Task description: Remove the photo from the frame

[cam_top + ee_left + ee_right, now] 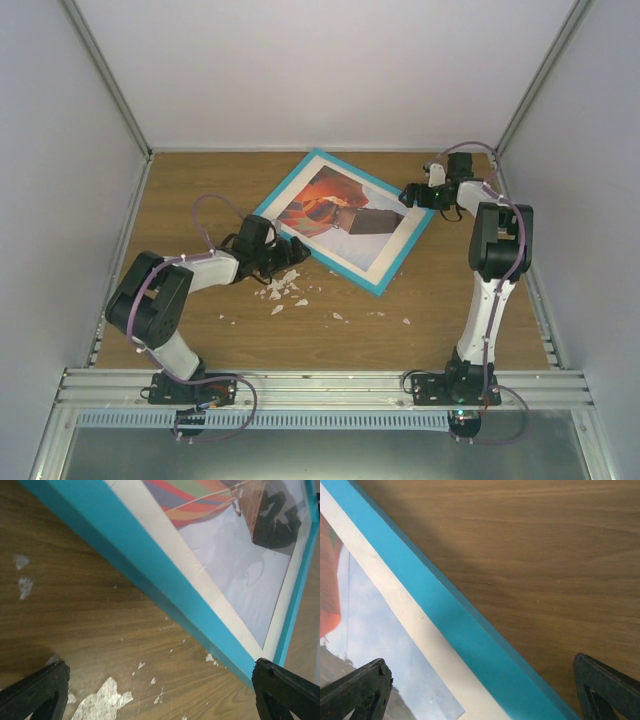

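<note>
The turquoise frame [370, 180] lies face up and turned at an angle at the back middle of the wooden table. The photo [320, 195], an orange-red balloon on pale sky, sits inside it behind a cream mat. My left gripper [285, 258] is open and empty, low over the table beside the frame's near-left edge. In the left wrist view the frame [155, 575] runs diagonally above the gripper [160, 695], with the photo [235, 575] beyond. My right gripper [408, 195] is open at the frame's right side. In the right wrist view the gripper [480, 695] straddles the frame's edge [455, 615], with the photo [375, 630] at the left.
White flecks and scuffs [285, 290] mark the table just in front of the frame and show under the left gripper [100, 700]. White enclosure walls stand at the left, back and right. An aluminium rail [320, 385] runs along the near edge.
</note>
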`<state>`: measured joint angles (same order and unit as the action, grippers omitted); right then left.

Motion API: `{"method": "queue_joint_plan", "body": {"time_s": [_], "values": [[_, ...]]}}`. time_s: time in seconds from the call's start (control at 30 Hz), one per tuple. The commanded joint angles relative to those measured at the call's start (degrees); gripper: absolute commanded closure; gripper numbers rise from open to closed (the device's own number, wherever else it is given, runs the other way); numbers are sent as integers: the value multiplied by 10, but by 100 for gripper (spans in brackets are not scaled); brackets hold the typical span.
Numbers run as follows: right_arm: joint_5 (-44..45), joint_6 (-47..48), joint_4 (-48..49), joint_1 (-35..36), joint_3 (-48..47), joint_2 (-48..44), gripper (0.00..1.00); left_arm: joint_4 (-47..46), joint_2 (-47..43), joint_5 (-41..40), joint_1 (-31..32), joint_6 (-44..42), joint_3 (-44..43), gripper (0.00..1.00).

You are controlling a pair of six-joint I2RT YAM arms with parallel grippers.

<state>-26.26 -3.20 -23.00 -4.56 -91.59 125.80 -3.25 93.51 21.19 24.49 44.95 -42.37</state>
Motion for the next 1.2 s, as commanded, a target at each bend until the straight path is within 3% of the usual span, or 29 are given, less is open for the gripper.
{"method": "queue_joint_plan", "body": {"time_s": [0.0,0.63,0.9,1.17], "values": [[-38,15,-24,-2,28,0,2,-24,21,-6,1,-20,-21,1],[-83,-88,81,75,441,-285,3,46,100,0,-1,-110,-115,1],[-85,-126,105,123,531,-373,3,73,135,-4,-2,-138,-180,1],[-35,-145,121,137,555,-424,2,92,186,-6,-4,-142,-260,1]]}}
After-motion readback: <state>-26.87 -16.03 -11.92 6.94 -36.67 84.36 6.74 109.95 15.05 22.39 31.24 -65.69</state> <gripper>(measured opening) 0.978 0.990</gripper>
